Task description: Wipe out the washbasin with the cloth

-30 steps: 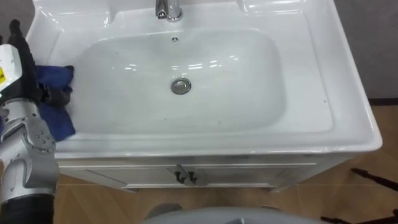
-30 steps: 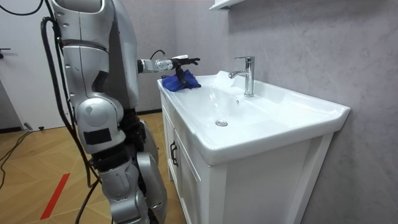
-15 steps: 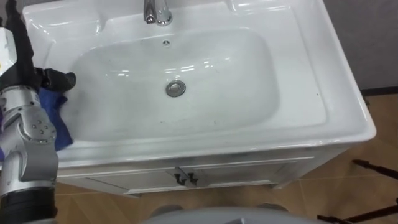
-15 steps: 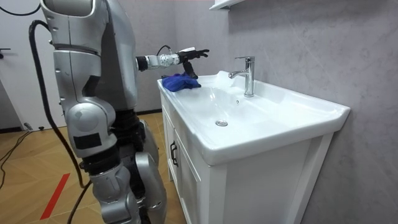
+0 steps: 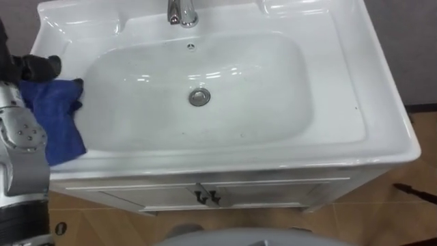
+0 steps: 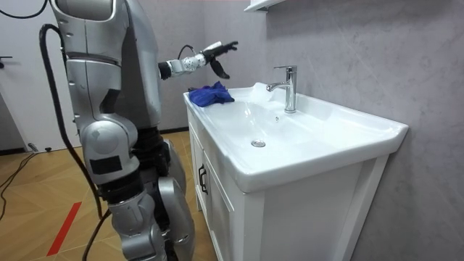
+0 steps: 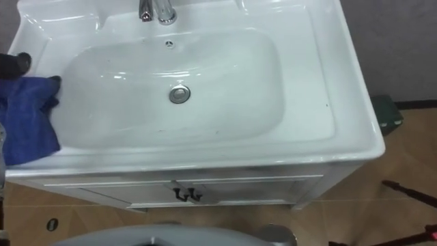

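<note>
Grey wall, wood floor, white cabinet (image 5: 273, 188) under a white basin (image 5: 341, 102); tap (image 5: 182, 11) at the back, drain (image 5: 199, 96) mid-bowl; blue cloth (image 5: 54, 126) lies crumpled on the basin's left rim beside the bowl; my left hand (image 6: 216, 53) hovers above it, apart, fingers released, holding nothing.

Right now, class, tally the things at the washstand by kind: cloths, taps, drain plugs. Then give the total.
Blue cloth: 1
Tap: 1
Drain plug: 1
Total: 3
</note>
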You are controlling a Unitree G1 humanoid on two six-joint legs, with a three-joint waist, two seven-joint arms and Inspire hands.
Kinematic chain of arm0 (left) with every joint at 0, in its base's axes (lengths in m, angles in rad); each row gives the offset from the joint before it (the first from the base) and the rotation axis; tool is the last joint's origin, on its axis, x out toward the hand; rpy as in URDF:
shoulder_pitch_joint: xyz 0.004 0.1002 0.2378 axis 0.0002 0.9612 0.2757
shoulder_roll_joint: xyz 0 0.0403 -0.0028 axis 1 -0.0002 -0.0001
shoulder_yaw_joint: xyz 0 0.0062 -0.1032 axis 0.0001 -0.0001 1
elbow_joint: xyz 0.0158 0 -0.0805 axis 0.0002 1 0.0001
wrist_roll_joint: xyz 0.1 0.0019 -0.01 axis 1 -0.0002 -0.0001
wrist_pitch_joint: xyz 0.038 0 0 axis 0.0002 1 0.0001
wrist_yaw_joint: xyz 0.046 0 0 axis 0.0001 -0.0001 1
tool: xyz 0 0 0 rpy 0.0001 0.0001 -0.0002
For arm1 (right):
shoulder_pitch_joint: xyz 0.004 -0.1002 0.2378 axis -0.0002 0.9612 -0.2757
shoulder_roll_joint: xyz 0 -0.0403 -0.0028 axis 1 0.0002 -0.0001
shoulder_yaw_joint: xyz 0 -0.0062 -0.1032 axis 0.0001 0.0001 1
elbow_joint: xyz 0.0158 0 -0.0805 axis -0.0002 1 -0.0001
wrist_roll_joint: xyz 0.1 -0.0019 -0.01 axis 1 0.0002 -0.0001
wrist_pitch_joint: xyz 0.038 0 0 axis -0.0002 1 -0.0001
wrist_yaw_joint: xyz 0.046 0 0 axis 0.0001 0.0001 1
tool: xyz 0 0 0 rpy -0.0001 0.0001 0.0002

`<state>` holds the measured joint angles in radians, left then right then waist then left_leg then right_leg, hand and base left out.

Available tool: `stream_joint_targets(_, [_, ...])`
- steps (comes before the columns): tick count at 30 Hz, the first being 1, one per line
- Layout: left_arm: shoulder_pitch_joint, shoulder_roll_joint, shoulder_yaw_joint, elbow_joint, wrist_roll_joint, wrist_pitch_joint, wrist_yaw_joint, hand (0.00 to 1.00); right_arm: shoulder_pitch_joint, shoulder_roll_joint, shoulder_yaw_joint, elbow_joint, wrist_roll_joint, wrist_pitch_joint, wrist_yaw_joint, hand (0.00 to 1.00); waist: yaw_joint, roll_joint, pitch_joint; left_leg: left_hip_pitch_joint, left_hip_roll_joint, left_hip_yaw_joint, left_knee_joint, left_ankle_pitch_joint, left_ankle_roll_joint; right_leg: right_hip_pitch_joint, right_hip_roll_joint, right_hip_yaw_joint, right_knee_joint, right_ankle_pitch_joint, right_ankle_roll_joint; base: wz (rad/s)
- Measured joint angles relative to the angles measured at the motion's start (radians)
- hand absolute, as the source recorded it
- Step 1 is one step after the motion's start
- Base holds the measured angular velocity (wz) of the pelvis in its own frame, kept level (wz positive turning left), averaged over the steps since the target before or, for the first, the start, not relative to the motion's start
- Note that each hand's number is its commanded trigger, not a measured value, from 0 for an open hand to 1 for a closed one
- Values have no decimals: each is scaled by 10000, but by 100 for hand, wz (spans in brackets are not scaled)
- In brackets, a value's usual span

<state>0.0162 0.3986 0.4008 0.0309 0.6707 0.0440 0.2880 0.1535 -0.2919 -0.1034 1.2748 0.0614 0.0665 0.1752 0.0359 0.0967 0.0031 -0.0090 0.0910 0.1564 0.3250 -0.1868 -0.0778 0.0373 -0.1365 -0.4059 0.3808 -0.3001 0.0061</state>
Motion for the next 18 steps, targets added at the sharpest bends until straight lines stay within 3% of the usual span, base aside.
stream_joint_targets(1, [3, 231, 198, 94, -62, -8, 148, 0, 43, -41, -13, 6, -20, 4, 8, 0, 19, 57, -1, 50, -7, -25, -52, 0, 0, 124, -4, -87, -45, 0, 1, 16])
stream_joint_targets(5, [35, 680, 993, 838, -74, 0, 631, 0, 201, -284, -261, 2, -21, 8, 17, 0, 417, 319, -11, 186, -33, -54, -165, -1, -1, 152, 5, -99, -198, -12, 26, 6])
stream_joint_targets(9, [502, 688, 1793, 1592, -90, -16, 1457, 0, 303, -329, -391, -9, -373, 6, -112, 0, 674, 379, -61, 222, -103, -63, -264, 2, -1, 108, -57, -54, -161, -81, 108, 3])
stream_joint_targets(12, [940, 979, 2349, 2911, -625, -35, 2130, 0, 340, -349, -369, -8, -316, 17, -88, 0, 1001, 273, -105, 265, -189, -242, -344, 2, 0, 156, -97, -112, -165, -97, 146, 5])
stream_joint_targets(15, [1627, 977, 2724, 3385, -2099, -41, 2645, 0, 451, -350, -385, -220, -241, 16, -109, 0, 1164, 110, -192, 217, -214, -337, -339, 2, 1, 181, -101, -187, -186, -89, 160, 8])
stream_joint_targets(18, [2019, 970, 2838, 3906, -3333, -96, 3117, 0, 528, -371, -383, -545, -259, 7, -113, 0, 1353, 2, -167, 213, -214, -495, -337, 1, 1, 202, -80, -250, -205, -89, 160, 6])
